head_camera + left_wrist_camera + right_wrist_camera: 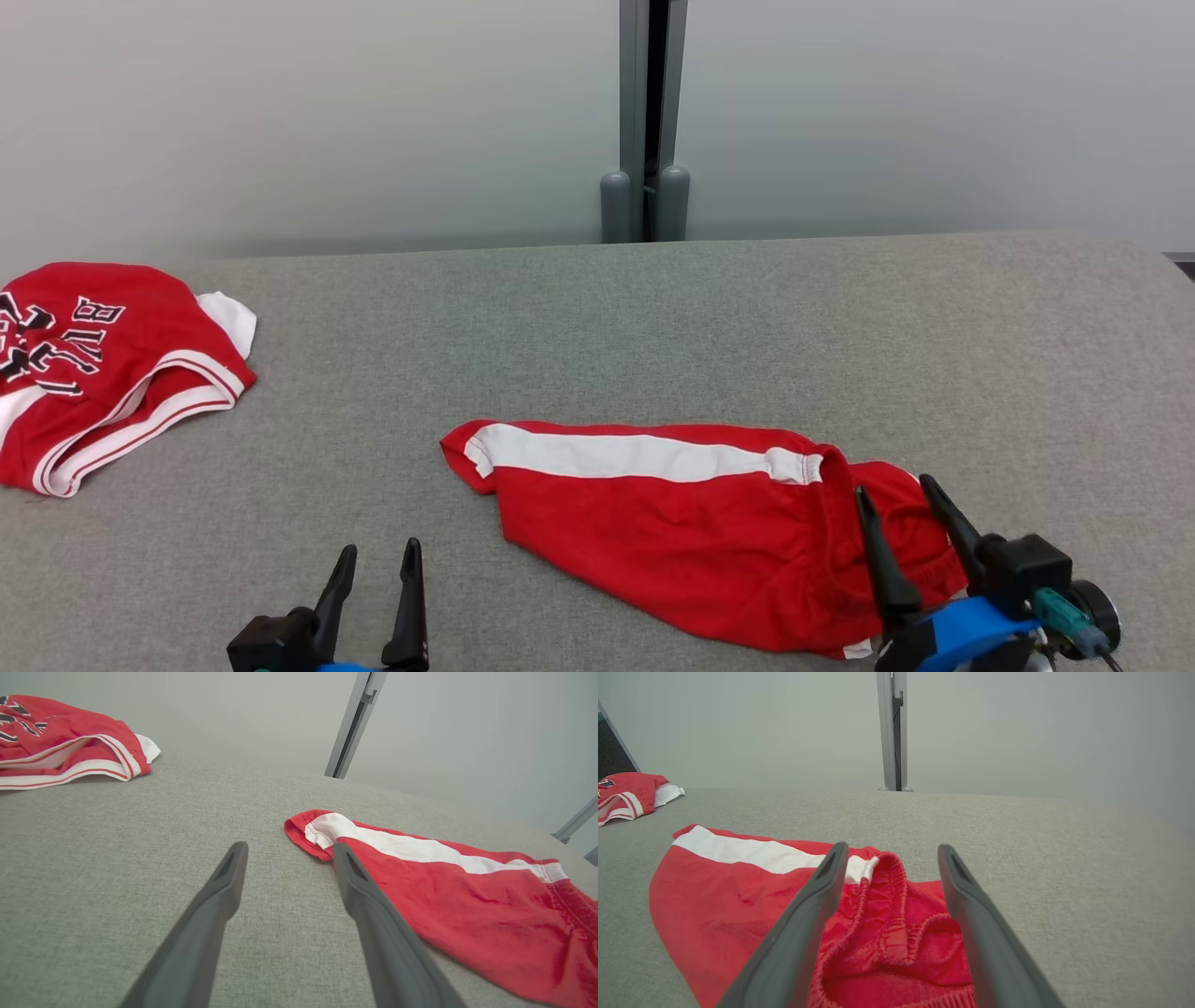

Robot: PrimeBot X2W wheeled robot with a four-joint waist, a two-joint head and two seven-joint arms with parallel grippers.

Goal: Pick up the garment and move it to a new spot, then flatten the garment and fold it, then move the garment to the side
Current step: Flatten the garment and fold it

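Red shorts with a white side stripe, the garment (691, 523) (467, 896) (733, 896), lie on the grey table, stretched left to right. Their elastic waistband (887, 905) is bunched at the right end. My right gripper (894, 495) (888, 851) hovers open above that waistband with nothing between its fingers. My left gripper (378, 553) (287, 848) stands open near the front edge, left of the shorts' hem, its right finger (369, 900) overlapping the hem corner in the left wrist view.
A second red garment with black lettering and white trim (93, 364) (65, 742) (630, 795) lies at the table's far left. A grey post (646, 121) stands behind the table's (653, 317) back edge against a pale wall.
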